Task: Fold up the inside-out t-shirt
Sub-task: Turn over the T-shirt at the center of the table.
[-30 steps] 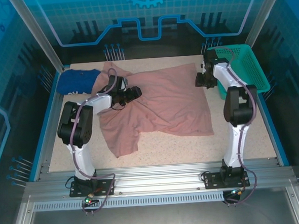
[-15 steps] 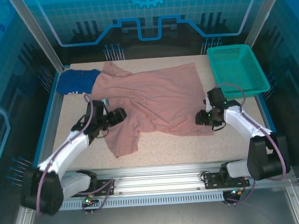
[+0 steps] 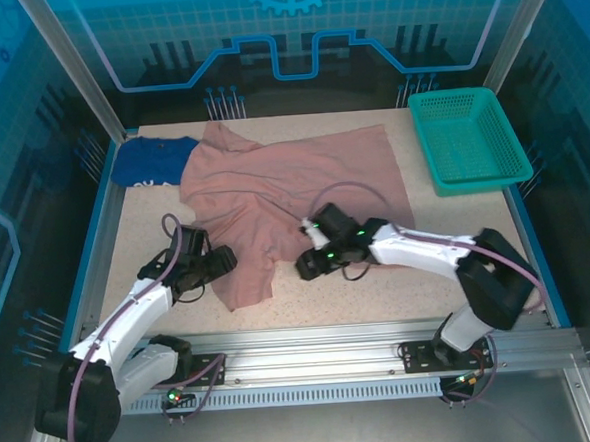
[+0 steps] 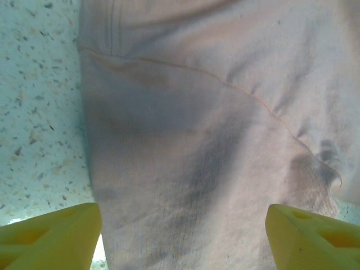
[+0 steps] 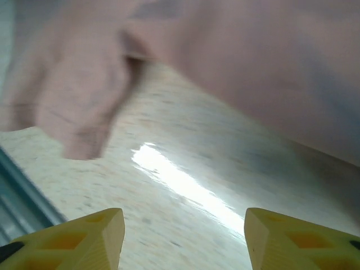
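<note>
Lying outside teal basket [image 3: 468, 140]: t-shirt [image 3: 273, 192]

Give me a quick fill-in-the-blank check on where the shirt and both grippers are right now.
1. The folded garment at the far left corner is ___.
2. The left gripper is over the t-shirt with its jaws ___.
3. The right gripper is over bare ___, beside the t-shirt's near edge.
Missing words: blue; open; table.
</note>
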You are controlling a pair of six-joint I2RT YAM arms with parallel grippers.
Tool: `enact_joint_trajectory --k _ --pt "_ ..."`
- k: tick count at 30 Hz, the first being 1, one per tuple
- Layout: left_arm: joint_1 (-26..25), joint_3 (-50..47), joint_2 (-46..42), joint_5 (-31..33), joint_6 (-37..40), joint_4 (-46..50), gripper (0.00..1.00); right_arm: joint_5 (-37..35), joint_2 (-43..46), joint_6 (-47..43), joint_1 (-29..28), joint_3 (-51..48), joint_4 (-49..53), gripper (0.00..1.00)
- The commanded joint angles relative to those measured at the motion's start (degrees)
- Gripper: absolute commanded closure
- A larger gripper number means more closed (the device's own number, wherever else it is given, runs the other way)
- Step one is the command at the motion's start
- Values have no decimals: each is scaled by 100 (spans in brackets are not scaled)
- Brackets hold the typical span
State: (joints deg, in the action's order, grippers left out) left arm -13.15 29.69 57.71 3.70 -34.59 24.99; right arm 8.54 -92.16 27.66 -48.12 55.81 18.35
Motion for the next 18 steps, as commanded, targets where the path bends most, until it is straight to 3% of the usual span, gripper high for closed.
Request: enact_joint_trajectory --k 1,7,13,18 --pt "175 136 -5 198 39 -4 21 -28 -820 337 -492 793 -420 39" --pt "537 -22 -210 14 145 98 20 -502 -2160 613 -754 1902 117 40" --pt "524 -125 -346 -237 60 193 20 -1255 -2497 614 -649 2288 660 71" --pt "328 -196 -340 -412 -29 194 21 -1396 -2369 491 -367 2126 824 88"
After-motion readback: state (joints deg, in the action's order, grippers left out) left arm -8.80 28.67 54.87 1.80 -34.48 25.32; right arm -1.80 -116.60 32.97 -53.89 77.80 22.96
